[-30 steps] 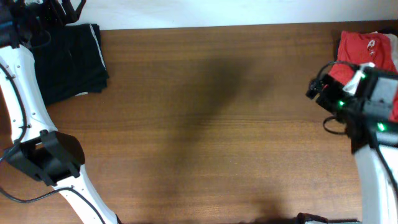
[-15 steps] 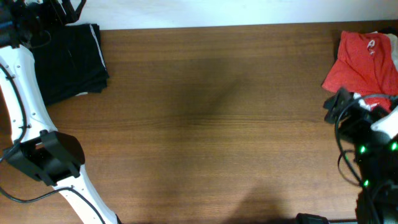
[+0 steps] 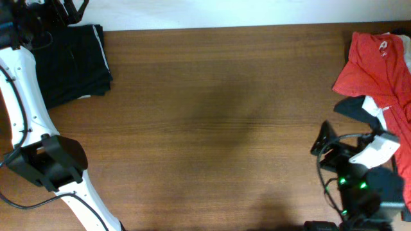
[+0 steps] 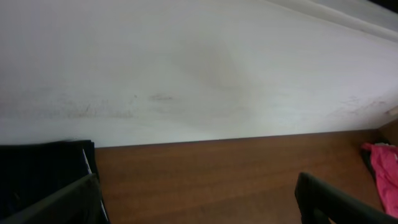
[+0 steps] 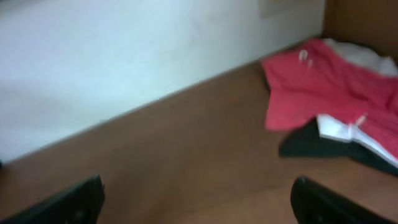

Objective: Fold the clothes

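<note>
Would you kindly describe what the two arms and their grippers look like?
The left arm has smooth white links joined by a bulky black elbow housing, with a thin black cable trailing beside it. The right arm shows a black housing with green lights, a white piece and looping black cables. The left fingers and right fingers are dark and blocky.

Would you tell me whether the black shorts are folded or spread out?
Folded: the black shorts lie as a compact rectangle with stacked edges.

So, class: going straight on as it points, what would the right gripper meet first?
The right gripper probably meets only bare table, then the white wall; the red top lies right of that line.
</note>
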Action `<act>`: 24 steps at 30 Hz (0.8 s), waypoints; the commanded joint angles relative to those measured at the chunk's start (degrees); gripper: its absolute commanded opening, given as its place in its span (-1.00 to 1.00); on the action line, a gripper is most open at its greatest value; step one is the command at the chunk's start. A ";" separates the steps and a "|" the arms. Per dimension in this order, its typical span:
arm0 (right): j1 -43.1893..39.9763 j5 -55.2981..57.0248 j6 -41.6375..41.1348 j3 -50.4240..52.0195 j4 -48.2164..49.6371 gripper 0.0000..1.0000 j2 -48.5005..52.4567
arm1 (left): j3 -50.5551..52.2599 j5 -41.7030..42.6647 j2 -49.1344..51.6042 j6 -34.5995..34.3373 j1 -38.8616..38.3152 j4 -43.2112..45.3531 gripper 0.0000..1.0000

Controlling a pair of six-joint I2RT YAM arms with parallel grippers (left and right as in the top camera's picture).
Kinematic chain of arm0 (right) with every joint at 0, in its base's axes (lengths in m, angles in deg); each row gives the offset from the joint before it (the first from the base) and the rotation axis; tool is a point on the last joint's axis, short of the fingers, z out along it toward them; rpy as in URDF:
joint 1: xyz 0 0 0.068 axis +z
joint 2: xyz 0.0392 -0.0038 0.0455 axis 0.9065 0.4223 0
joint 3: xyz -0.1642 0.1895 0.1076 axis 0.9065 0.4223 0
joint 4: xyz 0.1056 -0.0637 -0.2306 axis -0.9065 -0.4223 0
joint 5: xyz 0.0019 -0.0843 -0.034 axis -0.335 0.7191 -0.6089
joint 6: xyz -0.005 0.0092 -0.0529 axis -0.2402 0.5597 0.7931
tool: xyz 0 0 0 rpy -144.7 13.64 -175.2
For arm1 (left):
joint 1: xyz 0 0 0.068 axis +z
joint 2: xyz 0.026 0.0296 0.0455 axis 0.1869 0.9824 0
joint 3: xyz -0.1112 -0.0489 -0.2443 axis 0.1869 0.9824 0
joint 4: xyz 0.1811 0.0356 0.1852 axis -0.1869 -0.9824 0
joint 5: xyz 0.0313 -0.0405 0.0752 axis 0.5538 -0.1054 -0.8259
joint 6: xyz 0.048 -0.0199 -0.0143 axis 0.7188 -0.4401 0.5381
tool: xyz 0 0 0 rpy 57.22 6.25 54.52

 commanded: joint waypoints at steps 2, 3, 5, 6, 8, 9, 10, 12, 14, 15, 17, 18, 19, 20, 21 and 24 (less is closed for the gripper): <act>3.76 0.90 0.37 13.57 7.87 0.97 -11.41 | 0.26 1.18 0.50 0.26 -0.02 0.13 0.98; 4.17 0.87 0.37 16.04 9.31 0.97 -13.64 | 0.26 1.18 0.50 0.26 -0.02 0.13 0.98; 4.31 0.85 0.37 19.15 11.17 0.97 -16.37 | 0.26 1.18 0.50 0.26 -0.02 0.13 0.98; 4.31 0.87 0.39 21.00 12.57 0.97 -17.88 | 0.26 1.18 0.50 0.26 -0.02 0.13 0.98; 4.31 0.87 0.96 23.34 14.34 0.97 -20.06 | 0.26 1.18 0.50 0.26 -0.02 0.13 0.98; 4.31 0.87 1.27 24.35 15.08 0.97 -21.07 | 0.26 1.18 0.50 0.26 -0.02 0.13 0.98; 4.31 0.87 1.79 25.55 15.78 0.97 -22.14 | 0.26 1.20 0.50 0.26 -0.02 0.13 0.99; 4.26 0.85 1.86 26.93 17.00 0.97 -22.08 | 0.26 1.18 0.50 0.26 -0.02 0.13 0.99; 4.26 0.79 1.86 27.52 17.49 0.97 -22.08 | 0.26 1.20 0.50 0.26 -0.02 0.13 0.99; 4.26 0.70 1.88 27.93 18.71 0.97 -22.08 | 0.26 1.18 0.50 0.26 -0.02 0.13 0.98; 4.26 0.70 2.36 29.40 22.21 0.97 -22.08 | 0.26 1.18 0.50 0.26 -0.02 0.13 0.98; 4.26 0.72 2.34 30.56 24.30 0.97 -22.08 | 0.26 1.18 0.50 0.26 -0.02 0.13 0.98; 4.26 0.70 2.32 31.56 25.88 0.97 -22.08 | 0.26 1.18 0.50 0.26 -0.02 0.13 0.98; 4.26 0.61 2.29 32.59 27.12 0.97 -22.08 | 0.26 1.18 0.50 0.26 -0.02 0.13 0.99; 4.26 0.26 2.29 33.55 28.39 0.97 -22.08 | 0.26 1.20 0.50 0.26 -0.02 0.13 0.98; 4.26 -0.85 2.32 36.02 31.74 0.97 -22.08 | 0.26 1.18 0.50 0.26 -0.02 0.13 0.98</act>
